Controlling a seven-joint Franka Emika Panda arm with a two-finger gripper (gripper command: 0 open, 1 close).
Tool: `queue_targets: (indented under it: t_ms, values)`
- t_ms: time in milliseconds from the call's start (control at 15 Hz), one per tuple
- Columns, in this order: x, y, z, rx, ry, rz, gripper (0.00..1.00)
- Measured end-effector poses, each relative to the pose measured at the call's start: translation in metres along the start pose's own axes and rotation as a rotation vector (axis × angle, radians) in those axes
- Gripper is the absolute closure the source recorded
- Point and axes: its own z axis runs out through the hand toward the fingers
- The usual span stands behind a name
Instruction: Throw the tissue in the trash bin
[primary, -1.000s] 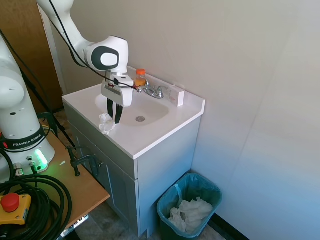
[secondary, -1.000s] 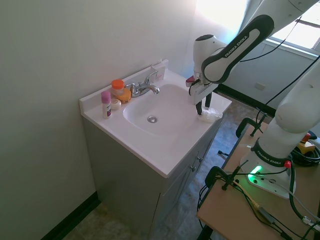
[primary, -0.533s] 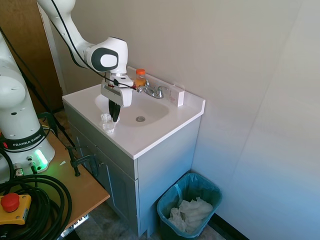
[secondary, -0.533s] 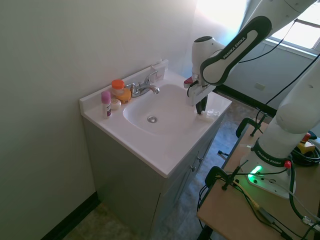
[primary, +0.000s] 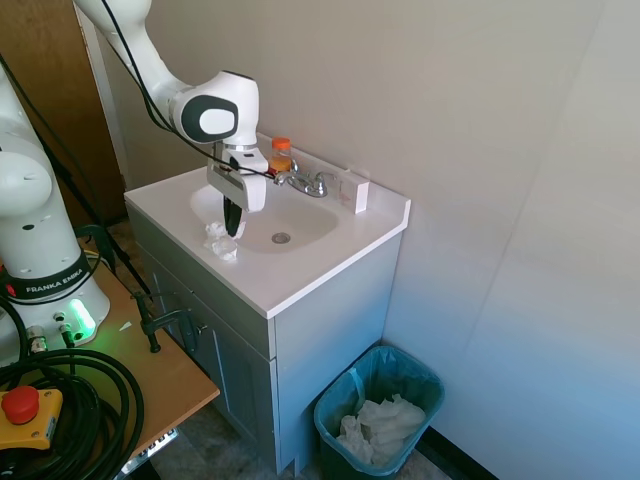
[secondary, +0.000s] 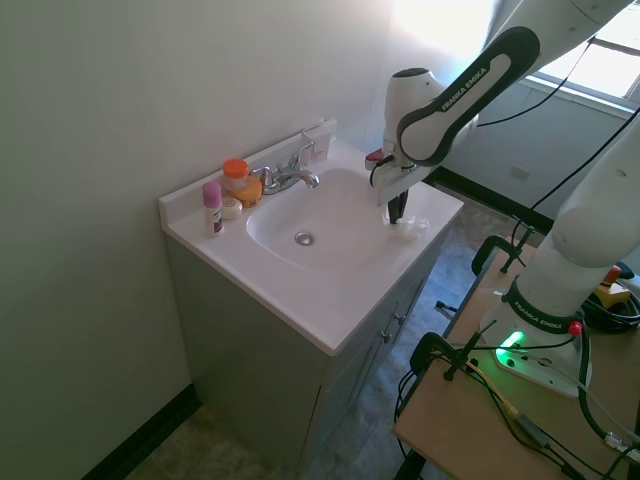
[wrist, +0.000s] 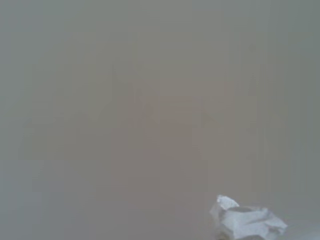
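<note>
Step in hand: the grab. The gripper has its fingers drawn together on the tissue, which sits at the front rim of the vanity top, just beside the sink basin. In the second ext. view the gripper shows the same pinch, with the tissue bulging out below the tips. Whether the wad is off the counter or resting on it can't be told from either view. The wrist view is mostly grey blur w/ a scrap of crumpled white tissue at its lower edge.

Next move, by judgement: lift clear of the rim, swing across and past the far end of the cabinet, then lower over the trash bin and release. The bin is on the floor, well apart from the pickup spot and much lower, so a long reach down is needed. Its teal liner already holds a heap of white paper.

Surface & room: a white glossy vanity top against a plain wall, chrome faucet at the back, an orange-capped bottle beside it, and a pink-capped bottle by the back corner.
</note>
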Motion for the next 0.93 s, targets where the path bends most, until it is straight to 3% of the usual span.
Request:
queue_targets:
  t_ms: [267, 600, 933]
  values:
    - [0.023, 0.021, -0.057, 0.136, 0.033, 0.103, 1.00]
    - [0.089, 0.054, -0.134, 0.269, 0.128, 0.287, 1.00]
    - [0.184, 0.098, -0.142, 0.345, 0.186, 0.540, 1.00]
